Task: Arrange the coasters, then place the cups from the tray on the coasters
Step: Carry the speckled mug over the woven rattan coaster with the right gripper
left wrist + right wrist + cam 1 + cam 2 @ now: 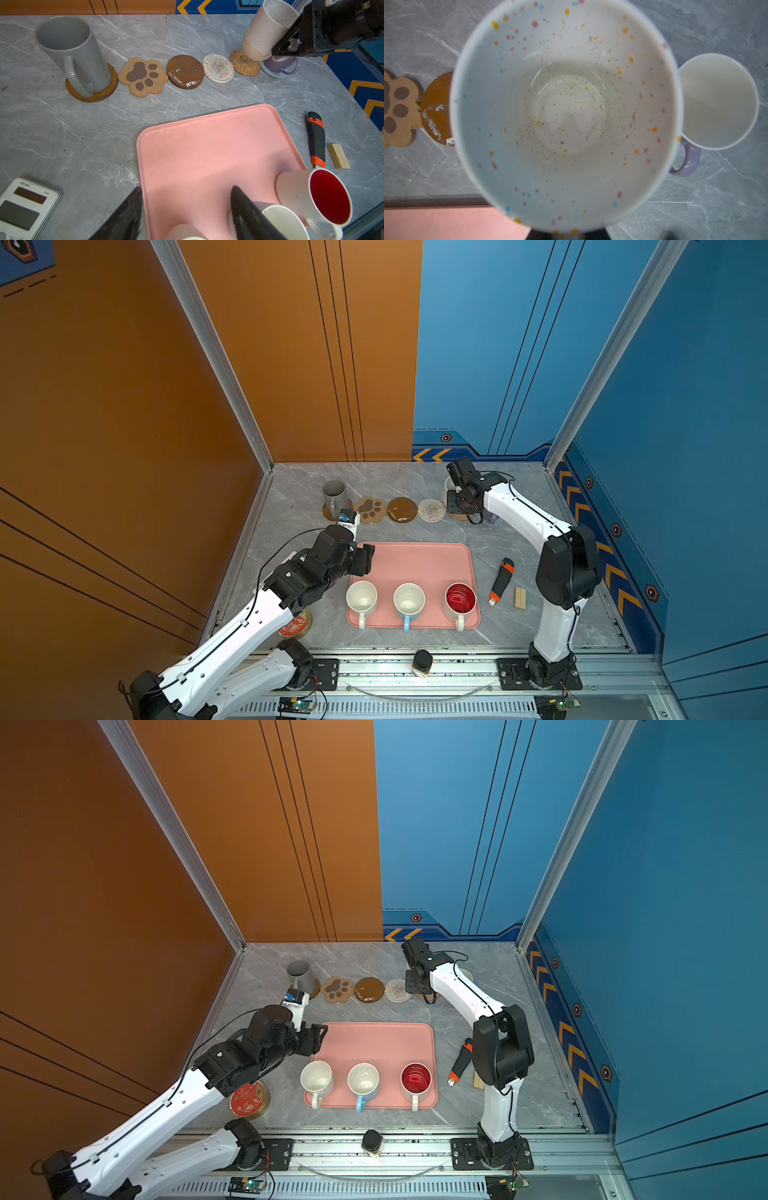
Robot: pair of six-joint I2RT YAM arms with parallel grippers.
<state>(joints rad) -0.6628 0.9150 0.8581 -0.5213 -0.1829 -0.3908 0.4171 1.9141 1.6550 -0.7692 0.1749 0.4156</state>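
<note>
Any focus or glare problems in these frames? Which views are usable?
Right wrist view: speckled cup fills the frame, its rim blurred, base sharper. Left wrist view: paw coaster crisp, left pincer dark and soft up close; white streaks on the brown disc may be glare or wear. Both top views: even light, sharp, ring highlights inside the red-lined cup.
</note>
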